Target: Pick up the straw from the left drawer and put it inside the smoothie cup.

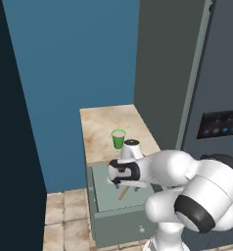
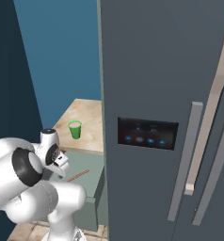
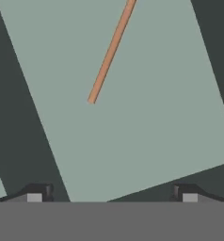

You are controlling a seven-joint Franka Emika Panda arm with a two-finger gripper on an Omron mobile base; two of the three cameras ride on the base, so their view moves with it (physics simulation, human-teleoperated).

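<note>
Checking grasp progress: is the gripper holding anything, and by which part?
Nothing: the gripper is open, and the thin orange-brown straw lies loose on the grey-green drawer floor.

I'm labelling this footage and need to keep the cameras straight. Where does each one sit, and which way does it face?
Left base view: behind the arm on its left, looking forward and down at the open left drawer, straw and smoothie cup; the arm rises lower right.
Right base view: behind on its right, facing the same things beside a fridge; the arm rises lower left.
Hand view: on the hand, looking down into the drawer; gripper open.
All three share the straw.
</note>
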